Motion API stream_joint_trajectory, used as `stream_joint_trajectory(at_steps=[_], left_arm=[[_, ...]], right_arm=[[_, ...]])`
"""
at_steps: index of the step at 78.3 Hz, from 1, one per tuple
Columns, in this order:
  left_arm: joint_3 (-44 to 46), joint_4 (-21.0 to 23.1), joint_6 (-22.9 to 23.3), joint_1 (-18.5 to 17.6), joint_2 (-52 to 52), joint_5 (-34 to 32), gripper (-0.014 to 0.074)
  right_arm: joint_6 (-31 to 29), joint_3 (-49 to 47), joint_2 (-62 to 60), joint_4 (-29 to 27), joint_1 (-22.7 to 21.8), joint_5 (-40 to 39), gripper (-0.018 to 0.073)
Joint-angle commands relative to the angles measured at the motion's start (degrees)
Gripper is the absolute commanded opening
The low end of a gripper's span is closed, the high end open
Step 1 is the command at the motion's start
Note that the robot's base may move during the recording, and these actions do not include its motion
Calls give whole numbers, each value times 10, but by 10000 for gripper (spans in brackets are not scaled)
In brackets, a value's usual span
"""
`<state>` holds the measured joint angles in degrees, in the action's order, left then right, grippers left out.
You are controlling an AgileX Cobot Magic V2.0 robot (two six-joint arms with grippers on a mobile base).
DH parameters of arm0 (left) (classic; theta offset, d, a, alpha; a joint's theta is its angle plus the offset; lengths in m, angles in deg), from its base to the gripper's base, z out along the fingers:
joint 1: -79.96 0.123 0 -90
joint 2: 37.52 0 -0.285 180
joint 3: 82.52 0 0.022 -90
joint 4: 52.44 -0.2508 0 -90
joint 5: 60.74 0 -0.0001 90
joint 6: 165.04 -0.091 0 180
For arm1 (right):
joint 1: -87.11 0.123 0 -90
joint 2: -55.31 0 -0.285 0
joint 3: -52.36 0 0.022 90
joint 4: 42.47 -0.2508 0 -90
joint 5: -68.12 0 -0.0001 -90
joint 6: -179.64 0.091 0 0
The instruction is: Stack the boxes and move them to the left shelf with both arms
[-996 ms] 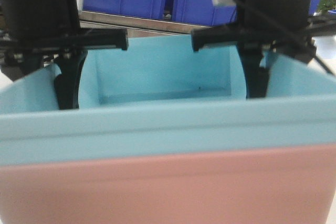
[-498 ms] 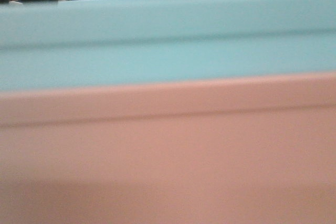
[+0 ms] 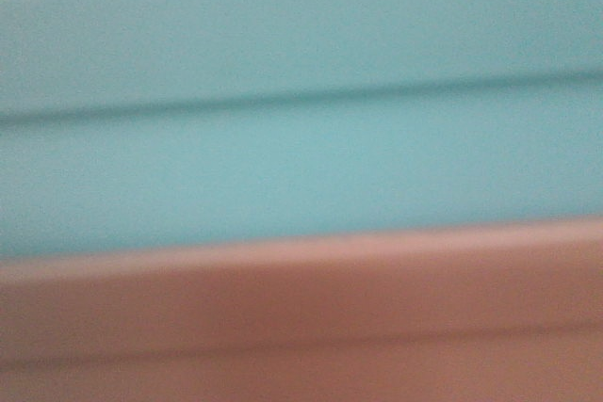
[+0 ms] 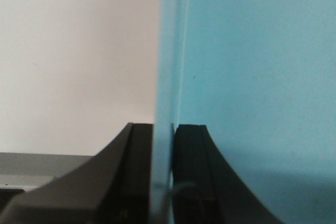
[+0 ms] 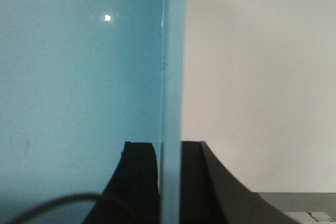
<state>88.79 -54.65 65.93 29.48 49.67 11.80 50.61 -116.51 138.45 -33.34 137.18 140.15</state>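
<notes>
Left pincer (image 4: 164,129), right pincer (image 5: 169,146) clamping blue tub (image 3: 301,110), pink tub (image 3: 301,327) below

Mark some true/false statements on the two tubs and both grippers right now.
1. In the front view the blue box sits above the pink box. True.
2. The left gripper hangs open, clear of the blue box. False: it is shut on the blue box's wall, one finger on each side.
3. The right gripper is shut on the blue box's wall. True.
4. The front view shows both grippers plainly. False: the boxes fill nearly the whole view and no gripper shows.
</notes>
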Motion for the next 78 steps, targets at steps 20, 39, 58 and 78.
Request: stream_joint_trajectory(at_steps=[20, 39, 58, 78], left_arm=[[9, 30, 39, -43, -59, 12, -3], [9, 28, 39, -43, -62, 14, -3], [9, 27, 39, -43, -62, 26, -3], [9, 22, 39, -43, -62, 28, -3]], right_arm=[[39, 8, -34, -22, 54, -26, 57], [40, 7, -34, -20, 56, -33, 57], [40, 7, -34, -9, 56, -35, 57], [40, 7, -34, -5, 55, -37, 57]])
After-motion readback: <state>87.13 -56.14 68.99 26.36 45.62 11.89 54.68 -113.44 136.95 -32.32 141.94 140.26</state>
